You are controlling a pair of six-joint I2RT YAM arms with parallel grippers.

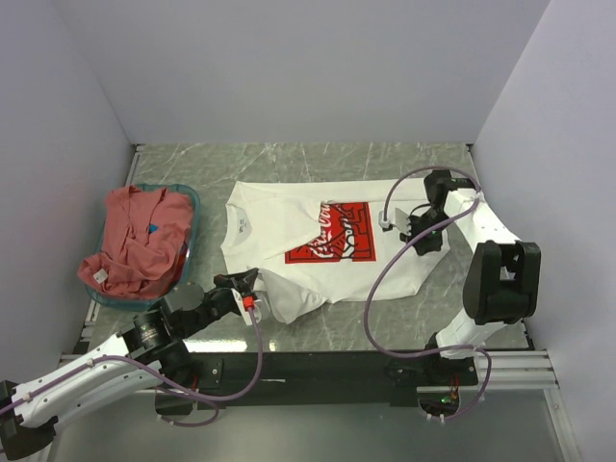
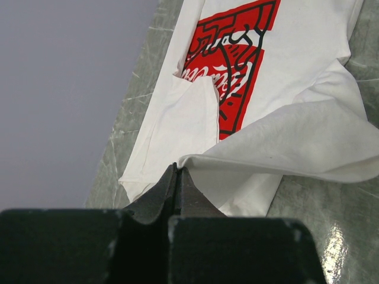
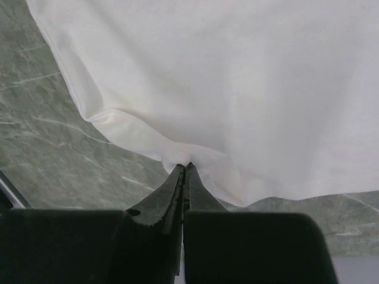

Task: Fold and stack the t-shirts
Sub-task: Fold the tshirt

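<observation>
Our left gripper [image 2: 177,173] is clenched on a lifted fold of the white tee [image 1: 279,231] at its near-left corner. Our right gripper [image 3: 185,168] pinches the tee's hem on the right side. The tee lies spread on the table [image 1: 385,164], red print [image 1: 332,233] up. The red tee [image 1: 135,241] sits bunched in the basket [image 1: 196,217], left of it.

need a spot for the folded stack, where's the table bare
Bare table: the far strip between back wall and white tee, and a near patch between it and the black rail. Crowded: left, where the basket holds the red tee, and the tee's edges pinched by left gripper and right gripper.
</observation>
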